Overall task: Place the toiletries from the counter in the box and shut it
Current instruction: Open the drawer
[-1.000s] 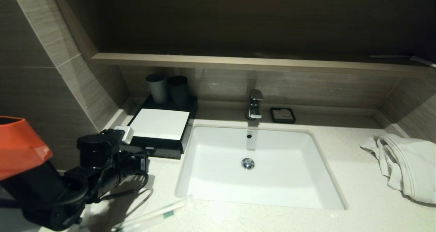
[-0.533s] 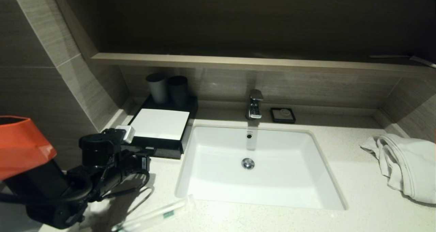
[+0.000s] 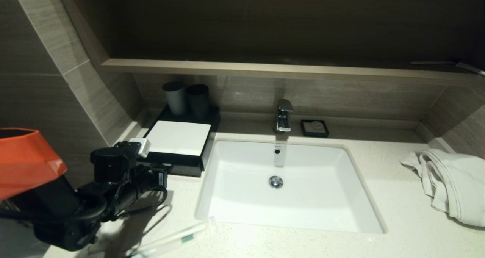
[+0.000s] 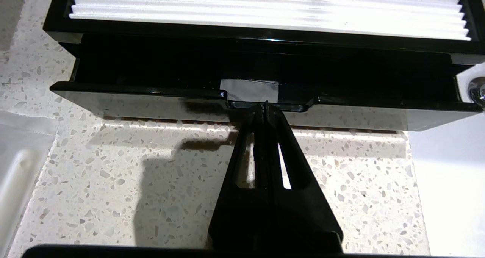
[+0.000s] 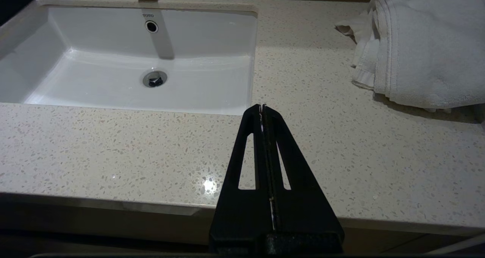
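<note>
A black box (image 3: 178, 157) with a white ribbed top (image 4: 265, 8) stands left of the sink. Its drawer (image 4: 144, 104) stands slightly out, with a silvery packet (image 4: 248, 90) inside behind the front's notch. My left gripper (image 4: 265, 105) is shut and empty, its tips at that notch; in the head view it (image 3: 163, 172) sits just before the drawer front (image 3: 185, 170). A clear wrapped toothbrush (image 3: 178, 240) lies on the counter at the front left. My right gripper (image 5: 262, 107) is shut and empty, above the counter's front edge right of the sink.
The white sink (image 3: 288, 186) fills the middle, with a tap (image 3: 283, 116) and a black soap dish (image 3: 314, 128) behind it. Two dark cups (image 3: 185, 97) stand behind the box. A white towel (image 3: 451, 184) lies at the right. A clear plastic packet (image 4: 19, 163) lies near the drawer.
My left arm has edged forward toward the box's drawer. Nothing else has moved.
</note>
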You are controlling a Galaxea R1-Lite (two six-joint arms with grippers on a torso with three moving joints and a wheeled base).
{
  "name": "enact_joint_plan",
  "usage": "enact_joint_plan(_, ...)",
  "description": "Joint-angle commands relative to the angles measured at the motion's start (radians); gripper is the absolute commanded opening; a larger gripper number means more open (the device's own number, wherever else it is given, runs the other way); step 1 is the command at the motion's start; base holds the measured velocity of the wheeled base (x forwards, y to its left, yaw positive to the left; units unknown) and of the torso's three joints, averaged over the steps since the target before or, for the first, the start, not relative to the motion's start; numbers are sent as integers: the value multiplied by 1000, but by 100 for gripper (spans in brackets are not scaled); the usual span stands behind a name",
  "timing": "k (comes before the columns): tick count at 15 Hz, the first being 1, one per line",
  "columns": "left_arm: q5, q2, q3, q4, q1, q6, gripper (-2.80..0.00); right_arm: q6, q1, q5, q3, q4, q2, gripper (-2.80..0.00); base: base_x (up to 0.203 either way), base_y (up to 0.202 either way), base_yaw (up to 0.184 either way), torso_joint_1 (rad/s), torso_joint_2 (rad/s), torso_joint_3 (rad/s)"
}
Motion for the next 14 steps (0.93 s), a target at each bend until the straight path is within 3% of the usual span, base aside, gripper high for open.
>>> enact_joint_plan(1, 3, 14, -9, -9, 0, -1, -280, 0, 0, 1, 0, 0, 0, -280, 0, 0, 0, 0, 0, 0)
enact_joint_plan(14, 3, 27, -41, -10, 0, -3, -280, 0, 0, 1, 0, 0, 0, -280, 0, 0, 0, 0, 0, 0)
